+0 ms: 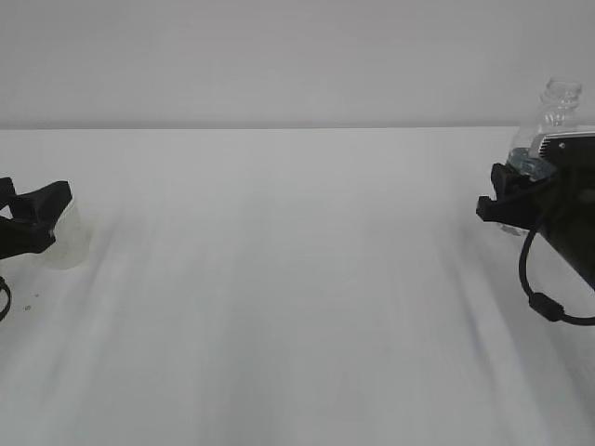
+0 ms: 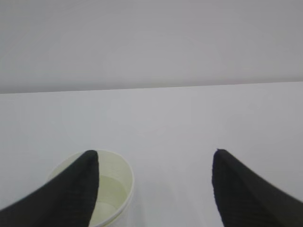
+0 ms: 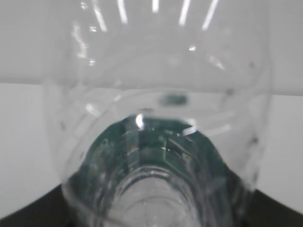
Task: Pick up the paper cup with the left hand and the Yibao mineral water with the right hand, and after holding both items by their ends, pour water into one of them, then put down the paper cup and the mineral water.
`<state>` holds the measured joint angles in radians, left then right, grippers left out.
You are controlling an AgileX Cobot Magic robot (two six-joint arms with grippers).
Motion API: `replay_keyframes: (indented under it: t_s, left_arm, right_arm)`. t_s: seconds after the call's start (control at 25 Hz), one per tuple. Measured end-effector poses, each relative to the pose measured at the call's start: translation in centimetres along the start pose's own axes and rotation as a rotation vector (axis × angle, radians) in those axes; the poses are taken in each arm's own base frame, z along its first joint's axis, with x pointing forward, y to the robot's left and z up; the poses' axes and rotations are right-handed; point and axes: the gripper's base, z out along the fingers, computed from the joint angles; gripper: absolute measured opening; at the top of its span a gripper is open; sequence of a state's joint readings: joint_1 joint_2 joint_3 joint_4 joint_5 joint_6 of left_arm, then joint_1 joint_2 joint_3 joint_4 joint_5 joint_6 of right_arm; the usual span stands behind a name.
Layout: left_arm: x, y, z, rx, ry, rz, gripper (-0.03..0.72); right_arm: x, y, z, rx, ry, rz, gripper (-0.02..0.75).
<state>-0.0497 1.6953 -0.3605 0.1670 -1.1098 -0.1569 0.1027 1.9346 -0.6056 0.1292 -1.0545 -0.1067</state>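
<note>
the left hand [image 2: 154,189] is showing its jaws spread wide, and the paper cup [image 2: 111,189] is sitting under the left finger only, with a little water glinting inside; nothing is lying between the two fingers, so the cup is not being held; in the exterior view the left hand [image 1: 37,223] is hovering right beside the paper cup [image 1: 70,240], which is standing on the white table [image 1: 297,307] at the far left edge; over on the other side the right hand [image 1: 509,197] is sitting partly open around the yibao mineral water [image 1: 555,111], and the wrist view is filling up with the clear ribbed bottle [image 3: 156,142] and its green label, the dark jaws flanking its base; the bottle seems to be standing upright; my read is that this is the set-down end or a re-grasp; to do it well, the left hand is needing to centre on the cup before closing, gently, since thin paper is crushing easily; the right should be keeping the capless bottle vertical.
</note>
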Motion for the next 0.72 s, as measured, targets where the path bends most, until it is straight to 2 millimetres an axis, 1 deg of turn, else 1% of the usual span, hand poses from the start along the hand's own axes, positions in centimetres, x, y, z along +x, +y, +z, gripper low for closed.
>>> replay_keyframes:
  t_s: [0.12,0.32,0.44,0.56,0.72]
  left_arm:
    - [0.0,0.0,0.0,0.000,0.000,0.000,0.529]
    - [0.0,0.0,0.0,0.002,0.000,0.001,0.529]
    - [0.0,0.0,0.0,0.002,0.000,0.001,0.529]
    - [0.0,0.0,0.0,0.002,0.000,0.001,0.529]
    - [0.0,0.0,0.0,0.002,0.000,0.001,0.529]
  right_arm:
    - [-0.3,0.1,0.5,-0.004,0.006,0.002,0.406]
    - [-0.4,0.1,0.7,-0.008,0.005,0.002,0.406]
    - [0.6,0.2,0.9,-0.009,0.035,-0.001,0.406]
    - [2.1,0.3,1.2,-0.011,0.075,-0.004,0.406]
    - [3.1,0.3,1.3,-0.010,0.092,-0.006,0.406]
